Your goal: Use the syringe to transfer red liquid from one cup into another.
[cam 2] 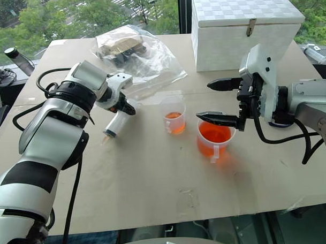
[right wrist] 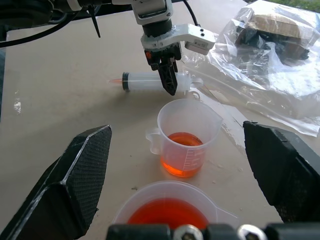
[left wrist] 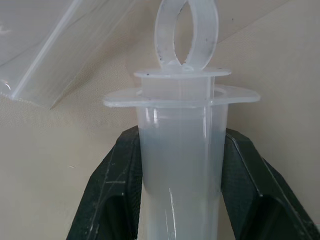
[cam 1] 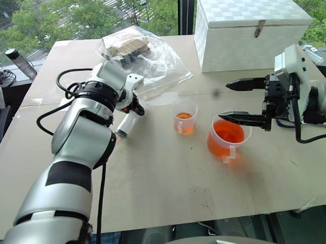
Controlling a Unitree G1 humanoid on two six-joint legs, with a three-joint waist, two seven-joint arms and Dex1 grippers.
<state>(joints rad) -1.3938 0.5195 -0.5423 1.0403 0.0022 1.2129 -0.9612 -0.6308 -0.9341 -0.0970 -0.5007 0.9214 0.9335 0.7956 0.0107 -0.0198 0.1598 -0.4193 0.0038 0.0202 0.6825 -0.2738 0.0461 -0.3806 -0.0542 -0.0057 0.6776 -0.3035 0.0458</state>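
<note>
Gripping the syringe [right wrist: 150,80] near its flange end, our left hand [cam 1: 133,108] has both black fingers [left wrist: 112,195] pressed against the clear barrel, which lies on the desk [cam 1: 171,191] with its orange-tinted tip pointing toward seven o'clock in the head views. The plunger looks pushed fully in, its ring standing just past the flange in the left wrist view, so we judge the barrel empty.

Our right hand [cam 2: 221,100] hovers with its fingers spread wide and holding nothing, the lower fingertip over the rim of the larger cup [cam 1: 226,138].

From the syringe, the smaller cup [cam 1: 185,117] stands near at three o'clock, and the larger handled cup sits just beyond it toward four o'clock, the two cups close but apart. The larger one holds a deep layer of red liquid [cam 1: 227,134]; the smaller holds only a shallow orange layer.

As for progress, we read this as the pickup stage: the syringe is grasped but not lifted. Drawing liquid from the larger cup and emptying it into the smaller one remain, as far as we can judge.

Our left wrist pitches steeply downward onto the barrel, forearm reaching in from seven o'clock. Our right forearm comes in from three o'clock, its hand roughly level and pointing toward nine o'clock.
</note>
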